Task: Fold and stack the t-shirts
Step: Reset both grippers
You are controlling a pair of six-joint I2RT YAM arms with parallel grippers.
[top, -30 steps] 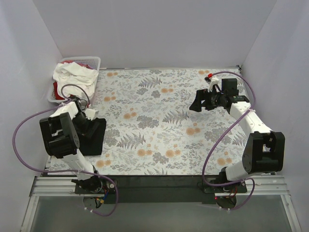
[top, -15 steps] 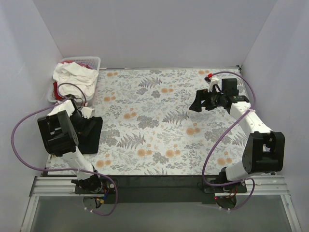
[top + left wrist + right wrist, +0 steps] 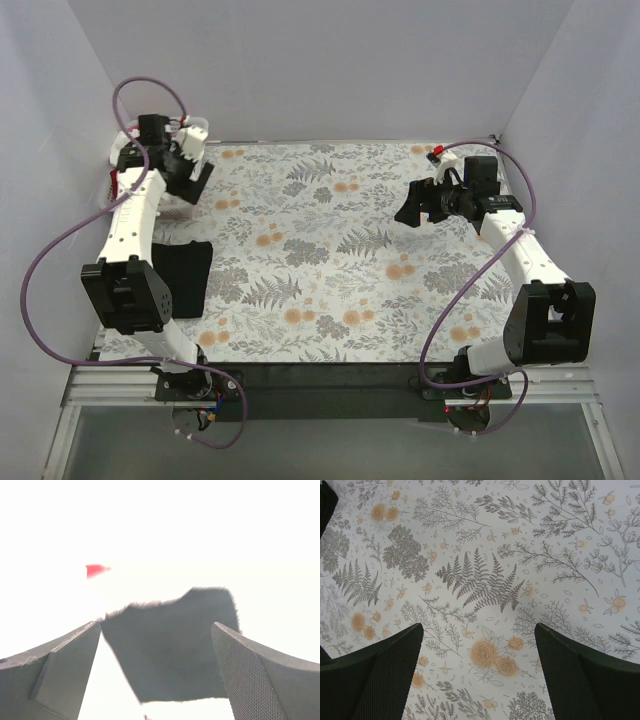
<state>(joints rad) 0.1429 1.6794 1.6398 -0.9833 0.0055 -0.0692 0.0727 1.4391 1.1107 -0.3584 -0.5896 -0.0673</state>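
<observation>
Floral table (image 3: pixel 330 300), black t-shirt (image 3: pixel 185 280) at left

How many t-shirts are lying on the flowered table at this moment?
1. A black t-shirt, folded, lies flat near the left edge of the table. Others may be in the far-left corner, where the left arm blocks the view.

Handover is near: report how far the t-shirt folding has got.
Done: black t-shirt lies folded on the table, left edge. In hand: nothing; left claw open at the far-left corner, right claw open over the table. Left: red and white fabric below the left claw.
</observation>
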